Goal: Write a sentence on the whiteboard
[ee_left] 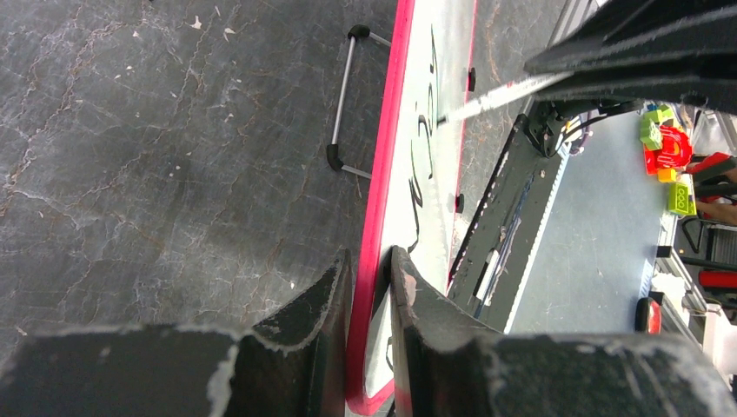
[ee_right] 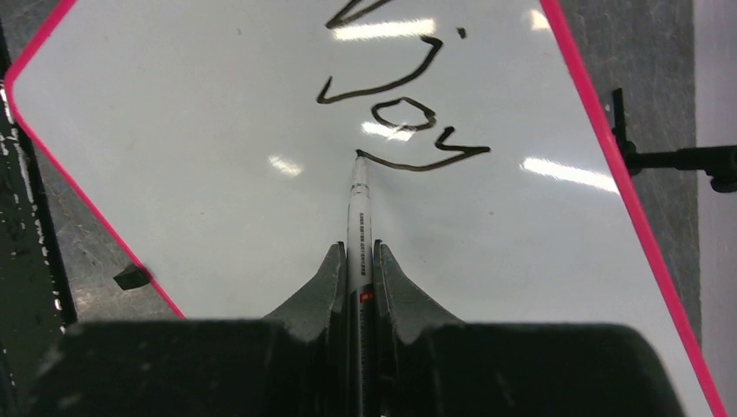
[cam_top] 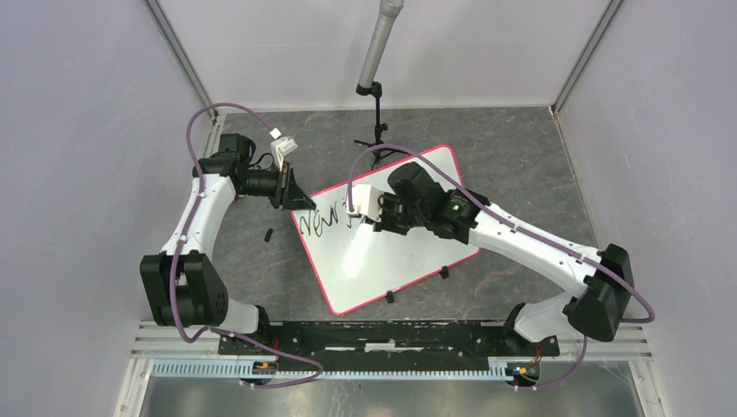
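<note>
The whiteboard [cam_top: 408, 252] lies tilted on the dark table, white with a pink-red rim. Black handwritten strokes of the sentence [cam_top: 323, 222] run along its upper left part; only one line shows. My left gripper [cam_top: 291, 198] is shut on the board's rim at its upper left corner, the rim [ee_left: 372, 261] between the fingers. My right gripper [cam_top: 375, 214] is shut on a white marker [ee_right: 359, 217], whose tip touches the board at the end of a stroke [ee_right: 408, 130]. The marker also shows in the left wrist view [ee_left: 495, 94].
A black stand with a grey pole [cam_top: 375, 95] rises behind the board. A small black cap [cam_top: 270, 234] lies on the table left of the board. Black clips [cam_top: 443, 272] sit at the board's near edge. A metal wire stand [ee_left: 343, 113] lies beside the rim.
</note>
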Controlling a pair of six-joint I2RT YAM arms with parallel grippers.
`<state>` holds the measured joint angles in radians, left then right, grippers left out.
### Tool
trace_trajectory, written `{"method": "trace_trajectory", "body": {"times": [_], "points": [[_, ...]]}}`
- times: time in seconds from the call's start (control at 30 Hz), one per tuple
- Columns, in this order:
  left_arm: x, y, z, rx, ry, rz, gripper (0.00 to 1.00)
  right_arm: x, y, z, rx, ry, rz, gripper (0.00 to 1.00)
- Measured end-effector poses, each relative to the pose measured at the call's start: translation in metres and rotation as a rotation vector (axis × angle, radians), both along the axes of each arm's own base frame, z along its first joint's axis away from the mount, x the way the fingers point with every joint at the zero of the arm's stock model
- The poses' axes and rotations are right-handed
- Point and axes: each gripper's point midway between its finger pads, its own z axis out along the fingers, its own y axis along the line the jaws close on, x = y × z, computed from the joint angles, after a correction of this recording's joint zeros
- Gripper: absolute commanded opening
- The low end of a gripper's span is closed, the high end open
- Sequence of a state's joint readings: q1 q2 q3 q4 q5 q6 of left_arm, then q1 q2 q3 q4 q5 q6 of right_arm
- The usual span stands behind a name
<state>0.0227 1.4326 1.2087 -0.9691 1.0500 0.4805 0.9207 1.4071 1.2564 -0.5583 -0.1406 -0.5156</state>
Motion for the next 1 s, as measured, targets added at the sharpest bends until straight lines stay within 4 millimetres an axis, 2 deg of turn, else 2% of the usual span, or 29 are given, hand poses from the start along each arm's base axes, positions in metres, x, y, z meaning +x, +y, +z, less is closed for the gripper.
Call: {"method": "trace_trajectory", "body": {"times": [0.13,0.3,0.63,1.0], "points": [[0.0,0.0,0.0,0.0,0.0,0.0,0.02,-0.003,0.009,0.001,-0.004,0.018,0.024,0.0],[0.0,0.0,0.0,0.0,0.001,0.0,0.02,0.002,0.009,0.011,0.006,0.002,0.008,0.0],[0.0,0.0,0.0,0.0,0.001,0.0,0.02,0.032,-0.025,0.028,0.013,-0.054,-0.123,0.0],[0.0,0.0,0.0,0.0,0.0,0.0,0.02,0.037,-0.027,0.029,0.011,-0.065,-0.139,0.0]]}}
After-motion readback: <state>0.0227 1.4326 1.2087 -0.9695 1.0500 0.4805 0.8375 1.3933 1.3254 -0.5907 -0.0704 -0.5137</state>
